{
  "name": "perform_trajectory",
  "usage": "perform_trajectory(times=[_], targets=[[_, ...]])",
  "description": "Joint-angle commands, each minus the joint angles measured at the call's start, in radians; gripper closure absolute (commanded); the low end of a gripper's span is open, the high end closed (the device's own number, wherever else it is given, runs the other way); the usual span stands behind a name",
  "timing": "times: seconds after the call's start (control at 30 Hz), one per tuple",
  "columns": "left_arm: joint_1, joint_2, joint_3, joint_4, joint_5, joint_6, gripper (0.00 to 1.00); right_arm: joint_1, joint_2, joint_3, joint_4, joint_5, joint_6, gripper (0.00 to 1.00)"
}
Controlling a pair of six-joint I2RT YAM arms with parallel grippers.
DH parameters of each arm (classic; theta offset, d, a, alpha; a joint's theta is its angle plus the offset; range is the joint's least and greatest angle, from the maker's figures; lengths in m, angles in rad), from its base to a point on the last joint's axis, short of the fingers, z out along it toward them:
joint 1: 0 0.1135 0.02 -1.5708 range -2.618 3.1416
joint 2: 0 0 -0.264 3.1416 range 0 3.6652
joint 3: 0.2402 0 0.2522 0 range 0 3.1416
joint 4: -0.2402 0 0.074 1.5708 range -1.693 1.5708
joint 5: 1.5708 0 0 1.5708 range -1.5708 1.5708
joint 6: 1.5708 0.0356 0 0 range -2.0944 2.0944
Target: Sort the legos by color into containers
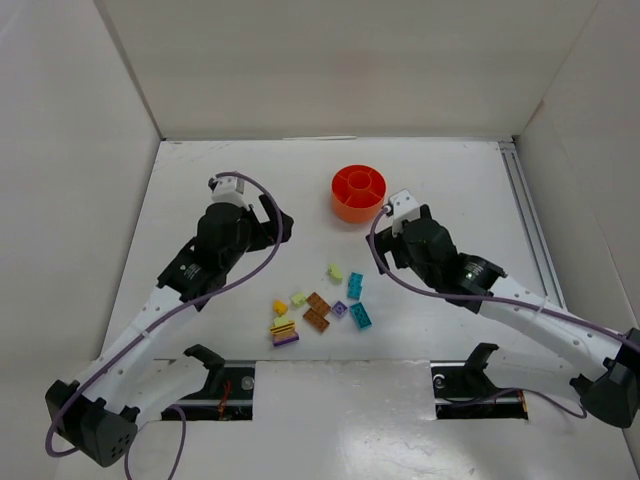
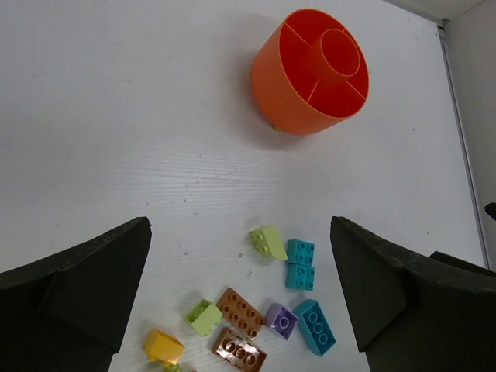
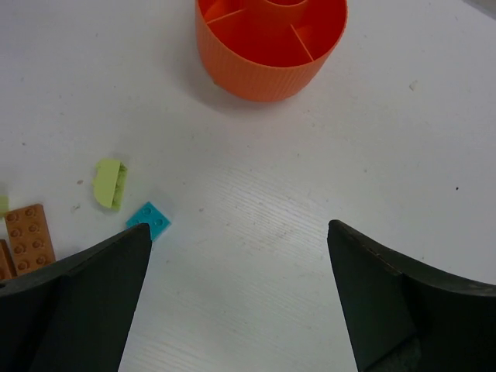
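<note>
The round orange dish (image 1: 358, 193) with a centre well and divided sections stands at the back middle of the table; it also shows in the left wrist view (image 2: 314, 74) and the right wrist view (image 3: 271, 46). Its compartments look empty. The legos lie loose in front of it: two pale green bricks (image 1: 336, 271), teal bricks (image 1: 355, 285) (image 1: 361, 315), a purple one (image 1: 340, 309), orange-brown ones (image 1: 318, 302), a yellow one (image 1: 280, 306) and a yellow-purple stack (image 1: 285, 332). My left gripper (image 1: 278, 226) (image 2: 240, 225) is open and empty, above the pile's far side. My right gripper (image 1: 386, 226) (image 3: 239, 226) is open and empty beside the dish.
White walls enclose the table on three sides. A metal rail (image 1: 530, 230) runs along the right edge. Two cut-outs with arm mounts (image 1: 220, 385) (image 1: 480, 385) sit in the near board.
</note>
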Motion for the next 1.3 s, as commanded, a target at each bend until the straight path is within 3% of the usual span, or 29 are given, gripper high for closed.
perform_trajectory(times=[0.0, 0.1, 0.23, 0.33, 0.43, 0.6, 0.97, 1.27], targets=[[-0.004, -0.035, 0.036, -0.009, -0.017, -0.008, 0.00, 0.010, 0.008, 0.057, -0.035, 0.091, 0.099, 0.00], [-0.004, -0.055, 0.027, -0.021, -0.017, -0.017, 0.00, 0.010, 0.040, 0.084, -0.121, 0.221, 0.208, 0.00], [-0.004, -0.064, 0.004, -0.021, 0.002, -0.029, 0.00, -0.027, 0.106, 0.162, -0.252, 0.220, 0.324, 0.00], [-0.004, -0.064, 0.004, -0.030, 0.002, -0.029, 0.00, -0.036, 0.117, 0.150, -0.129, 0.069, 0.204, 0.15], [-0.004, -0.064, 0.013, -0.057, 0.002, -0.029, 0.00, -0.036, 0.138, 0.109, -0.036, -0.033, 0.204, 0.07], [-0.004, -0.093, -0.005, -0.078, -0.007, -0.057, 0.00, 0.033, 0.227, 0.095, 0.006, 0.013, 0.400, 0.06], [-0.004, -0.132, -0.045, -0.123, 0.014, -0.091, 0.00, 0.109, 0.549, 0.204, -0.155, 0.104, 0.843, 0.29], [-0.004, -0.173, -0.083, -0.133, 0.025, -0.109, 0.00, 0.109, 0.636, 0.204, -0.124, 0.081, 0.925, 0.37]])
